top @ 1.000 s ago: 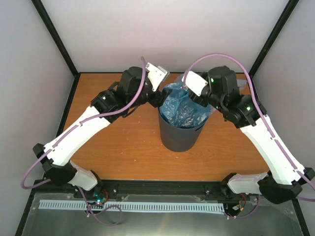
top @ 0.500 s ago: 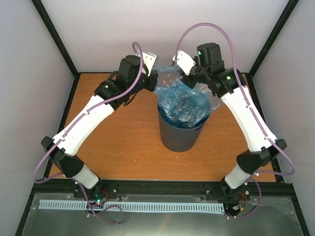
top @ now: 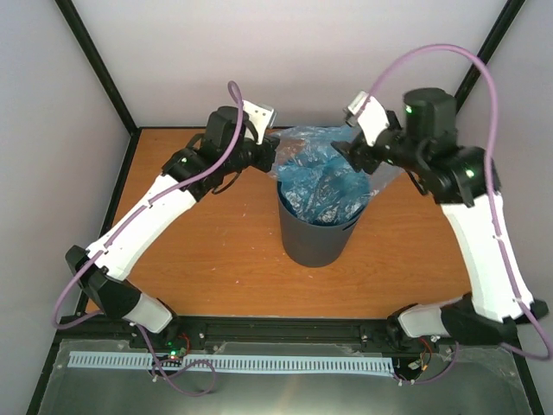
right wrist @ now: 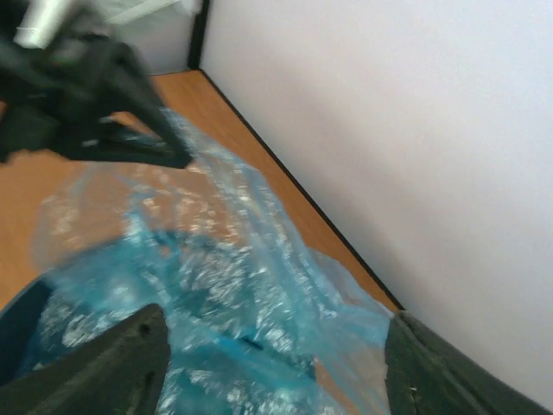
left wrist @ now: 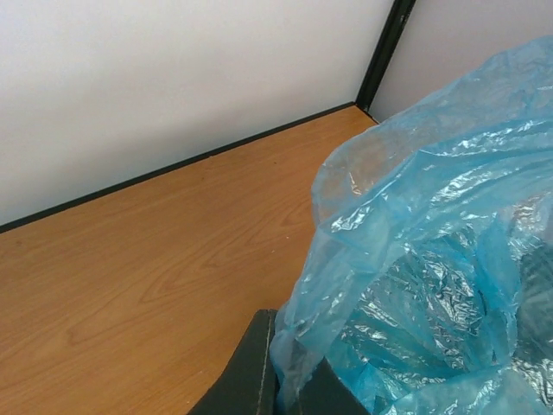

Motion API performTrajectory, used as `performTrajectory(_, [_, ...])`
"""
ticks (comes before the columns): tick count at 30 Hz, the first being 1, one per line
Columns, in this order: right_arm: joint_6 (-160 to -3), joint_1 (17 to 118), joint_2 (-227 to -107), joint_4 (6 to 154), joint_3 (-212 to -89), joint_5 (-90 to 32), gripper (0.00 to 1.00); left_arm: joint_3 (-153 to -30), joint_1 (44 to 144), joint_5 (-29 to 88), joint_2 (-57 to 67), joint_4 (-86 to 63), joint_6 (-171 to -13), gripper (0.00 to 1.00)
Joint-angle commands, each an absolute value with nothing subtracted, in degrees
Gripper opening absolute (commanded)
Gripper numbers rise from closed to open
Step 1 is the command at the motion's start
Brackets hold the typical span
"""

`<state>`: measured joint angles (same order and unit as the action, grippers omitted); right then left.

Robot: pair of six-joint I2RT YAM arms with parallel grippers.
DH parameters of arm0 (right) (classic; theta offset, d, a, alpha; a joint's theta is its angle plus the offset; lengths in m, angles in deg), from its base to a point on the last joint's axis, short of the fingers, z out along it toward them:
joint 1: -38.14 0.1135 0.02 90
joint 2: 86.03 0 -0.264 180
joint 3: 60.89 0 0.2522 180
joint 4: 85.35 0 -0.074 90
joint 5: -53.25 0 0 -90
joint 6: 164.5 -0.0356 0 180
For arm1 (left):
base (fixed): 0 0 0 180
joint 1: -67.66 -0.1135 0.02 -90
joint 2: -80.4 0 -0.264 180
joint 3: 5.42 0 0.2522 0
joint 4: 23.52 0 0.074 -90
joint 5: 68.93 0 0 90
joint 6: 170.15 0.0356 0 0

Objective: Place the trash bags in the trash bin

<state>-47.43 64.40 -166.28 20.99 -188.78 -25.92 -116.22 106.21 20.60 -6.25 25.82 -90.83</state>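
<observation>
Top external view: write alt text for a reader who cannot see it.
A crumpled light-blue trash bag bulges from the mouth of a dark grey trash bin standing on a wooden table. The left claw is at the bag's left edge, the right claw at its right.

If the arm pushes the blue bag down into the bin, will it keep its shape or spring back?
Probably floppy: the light-blue bag is thin, crumpled film, billowing above the bin rim. Likely very light, so it may puff back up. Its glossy surface looks slippery.
</observation>
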Motion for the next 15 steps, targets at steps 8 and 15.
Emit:
performTrajectory(8, [-35.8,64.2,-159.1,12.9,-175.9,-17.8,0.46,-113.7,105.9,25.8,-1.0,22.2,-93.8,0.01])
performTrajectory(15, [-32.5,64.2,-163.9,15.2,-177.0,-24.8,0.50,-114.3,105.9,27.1,0.4,22.5,-94.1,0.01])
